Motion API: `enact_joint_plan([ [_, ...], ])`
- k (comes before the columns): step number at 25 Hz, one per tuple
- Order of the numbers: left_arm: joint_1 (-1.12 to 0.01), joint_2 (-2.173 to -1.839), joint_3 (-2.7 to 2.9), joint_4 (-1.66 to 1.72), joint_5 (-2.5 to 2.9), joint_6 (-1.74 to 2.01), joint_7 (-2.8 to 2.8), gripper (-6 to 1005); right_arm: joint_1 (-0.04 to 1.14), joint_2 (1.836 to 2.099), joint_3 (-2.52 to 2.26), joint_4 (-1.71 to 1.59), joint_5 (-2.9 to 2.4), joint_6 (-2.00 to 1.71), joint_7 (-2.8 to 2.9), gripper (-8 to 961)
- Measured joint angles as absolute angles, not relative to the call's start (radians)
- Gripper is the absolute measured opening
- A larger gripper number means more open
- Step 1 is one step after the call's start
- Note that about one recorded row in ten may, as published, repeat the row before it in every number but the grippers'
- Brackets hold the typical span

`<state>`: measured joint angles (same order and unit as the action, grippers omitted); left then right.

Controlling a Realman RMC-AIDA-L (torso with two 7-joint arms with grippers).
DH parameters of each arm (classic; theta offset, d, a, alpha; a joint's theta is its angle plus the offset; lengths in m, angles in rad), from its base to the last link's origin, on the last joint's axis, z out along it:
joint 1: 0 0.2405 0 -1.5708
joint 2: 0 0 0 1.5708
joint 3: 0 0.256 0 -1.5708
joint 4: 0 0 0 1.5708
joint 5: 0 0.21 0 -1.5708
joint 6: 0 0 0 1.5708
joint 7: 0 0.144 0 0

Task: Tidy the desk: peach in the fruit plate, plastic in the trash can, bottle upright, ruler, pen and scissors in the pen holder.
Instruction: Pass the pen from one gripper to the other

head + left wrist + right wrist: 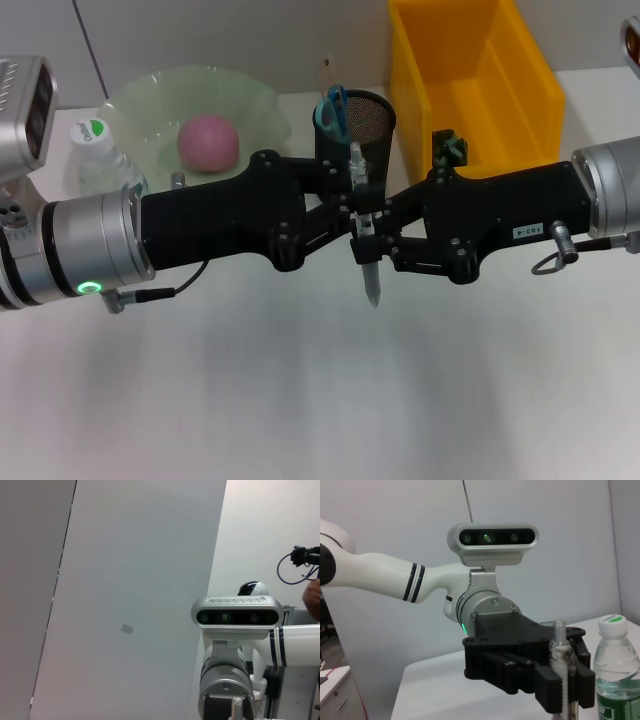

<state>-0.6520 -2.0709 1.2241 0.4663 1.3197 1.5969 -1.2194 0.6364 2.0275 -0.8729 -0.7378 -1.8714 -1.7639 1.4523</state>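
A clear pen (366, 245) hangs upright above the table, tip down, between my two grippers. My left gripper (348, 222) comes in from the left and is shut on the pen (560, 665). My right gripper (382, 242) meets it from the right, also closed against the pen. Just behind them stands the black mesh pen holder (370, 120) with blue-handled scissors (334, 108) in it. A pink peach (208, 141) lies in the green fruit plate (255, 105). The bottle (92, 150) stands upright at far left. The yellow trash can (520, 90) holds a dark piece of plastic (449, 148). A thin ruler shows behind the scissors.
White tabletop (320, 400) stretches in front of the arms. The bottle (615, 665) stands close beside the held pen in the right wrist view. The left wrist view shows a wall and the right arm's wrist camera (236, 616).
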Motion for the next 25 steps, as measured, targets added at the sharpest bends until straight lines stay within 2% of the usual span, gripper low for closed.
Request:
enact_joint_plan([
  [7, -0.652, -2.071, 1.224, 0.466, 1.318, 1.595, -1.219, 243, 0.635, 2.031, -0.873, -0.738, -1.871, -1.756, 1.449, 132],
  [25, -0.645, -2.073, 1.212, 0.468, 1.312, 1.589, -1.214, 260, 0.635, 2.033, -0.860, -0.738, -1.871, -1.754, 1.447, 132],
])
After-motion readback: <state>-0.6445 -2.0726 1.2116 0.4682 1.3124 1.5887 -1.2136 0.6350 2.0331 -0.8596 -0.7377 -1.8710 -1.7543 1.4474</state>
